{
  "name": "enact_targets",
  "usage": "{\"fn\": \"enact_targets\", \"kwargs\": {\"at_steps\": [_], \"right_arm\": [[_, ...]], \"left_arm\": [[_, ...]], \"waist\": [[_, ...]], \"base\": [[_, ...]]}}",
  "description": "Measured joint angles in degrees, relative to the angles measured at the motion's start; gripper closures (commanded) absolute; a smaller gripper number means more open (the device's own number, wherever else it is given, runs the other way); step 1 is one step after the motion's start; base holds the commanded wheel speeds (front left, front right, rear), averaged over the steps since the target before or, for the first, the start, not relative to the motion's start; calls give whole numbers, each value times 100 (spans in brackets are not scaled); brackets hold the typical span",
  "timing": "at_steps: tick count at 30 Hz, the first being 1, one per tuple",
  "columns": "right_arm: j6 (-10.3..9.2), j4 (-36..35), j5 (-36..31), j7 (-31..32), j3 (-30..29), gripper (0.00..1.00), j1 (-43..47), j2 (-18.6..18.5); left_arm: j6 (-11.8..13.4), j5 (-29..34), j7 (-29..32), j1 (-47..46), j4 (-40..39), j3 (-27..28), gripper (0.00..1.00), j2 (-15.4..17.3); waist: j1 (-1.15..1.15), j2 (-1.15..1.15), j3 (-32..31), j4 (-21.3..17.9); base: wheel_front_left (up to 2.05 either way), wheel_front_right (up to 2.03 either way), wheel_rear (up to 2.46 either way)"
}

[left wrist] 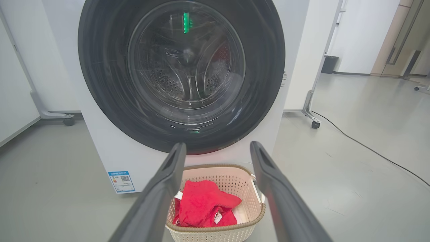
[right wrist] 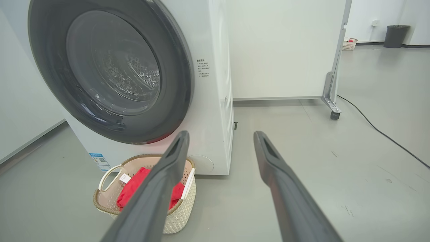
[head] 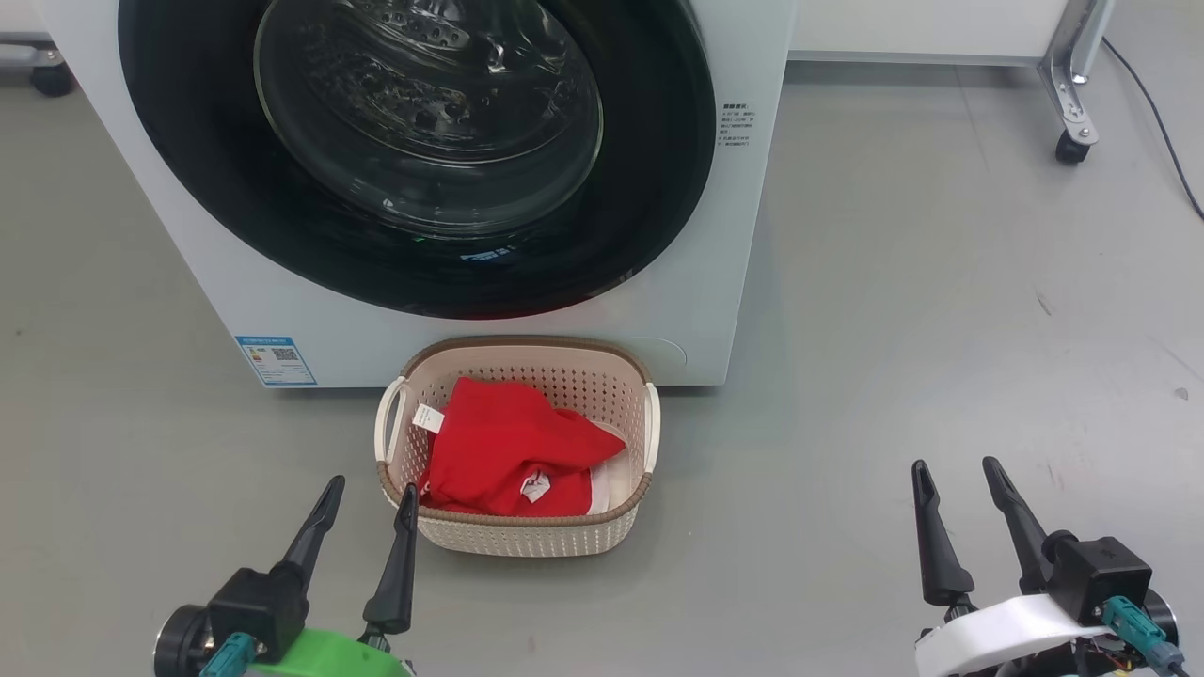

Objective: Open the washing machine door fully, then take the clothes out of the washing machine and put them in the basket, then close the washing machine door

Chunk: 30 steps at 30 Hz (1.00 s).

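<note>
Glossy black door (head: 658, 188), perforated plastic basket (head: 527, 541), soft red cloth (head: 508, 451)

- washing machine door (head: 414, 273): top cut off by head view's upper edge.
- blue label (head: 276, 360) & side print (head: 736, 127): txt too small to read.
- white cloth (head: 611, 480): mostly under red clothes (head: 508, 451).
- basket (right wrist: 183, 208): right wrist view, partly behind a finger (right wrist: 151, 201) of right gripper (right wrist: 220, 133).

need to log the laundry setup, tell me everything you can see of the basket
The basket is small, cream and rectangular, plastic by its look, with perforated sides, a brown woven-look rim and two white side handles. It stands upright on the grey floor just in front of the washing machine, below its door. Red clothes and a bit of white cloth lie inside it.
</note>
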Motion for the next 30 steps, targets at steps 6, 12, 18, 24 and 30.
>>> {"fn": "enact_targets", "kwargs": {"at_steps": [6, 12, 18, 24, 30], "right_arm": [[-1, -32, 0, 0, 0, 0, 5, 0], [-11, -54, 0, 0, 1, 0, 10, -10], [-34, 220, 4, 2, 62, 100, 99, 125], [18, 237, 218, 7, 63, 100, 144, 153], [69, 224, 699, 77, -30, 100, 143, 209]], "left_arm": [[0, 0, 42, 0, -3, -1, 0, 0], [0, 0, 42, 0, -3, -3, 0, 0], [0, 0, 43, 114, 297, -53, 100, -84], [-2, -212, 51, 168, 315, -22, 100, -97], [-10, -713, 171, 167, 299, 49, 100, -112]], "waist": [[0, 0, 1, 6], [0, 0, -7, 14], [0, 0, -9, 15], [0, 0, -11, -4], [0, 0, -18, -48]], "base": [[0, 0, 0], [0, 0, 0], [0, 0, 0], [0, 0, 0], [0, 0, 0]]}}
